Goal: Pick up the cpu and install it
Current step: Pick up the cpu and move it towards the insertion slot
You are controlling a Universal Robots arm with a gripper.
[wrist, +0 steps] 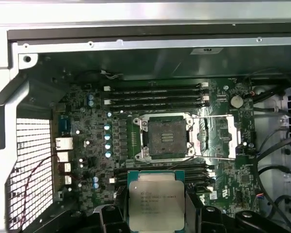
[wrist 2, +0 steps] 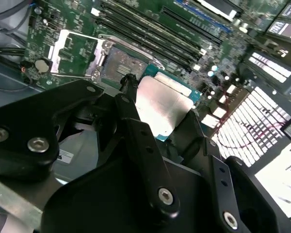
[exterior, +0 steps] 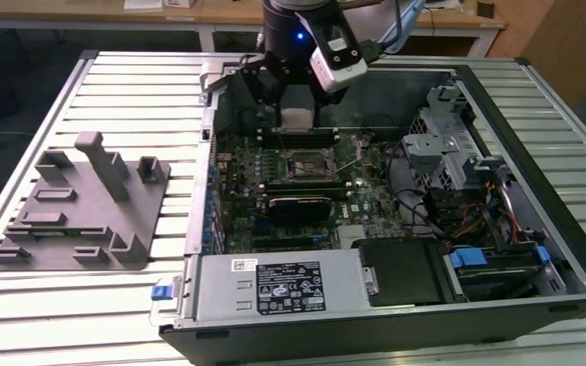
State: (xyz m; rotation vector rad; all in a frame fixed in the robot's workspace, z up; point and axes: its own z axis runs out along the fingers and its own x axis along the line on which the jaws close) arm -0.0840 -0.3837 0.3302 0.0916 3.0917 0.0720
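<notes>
Cpu (wrist: 156,200) pinched in the claw (wrist: 156,218), hanging over the board

We've got the black matte fingers (wrist: 111,216) closed on two opposite edges of the chip. It's a flat square with a brushed silvery lid and a teal-green rim, plus fine print that's too small for us to read. It's held up off the green motherboard (wrist: 87,150). Just past the claw's tips sits the socket (wrist: 165,138), a dark square bed in a shiny steel frame, with its load plate (wrist: 216,138) flipped open sideways. Beyond that are long black memory slots (wrist: 155,96) and the grey sheet-metal case wall (wrist: 136,53).
</notes>
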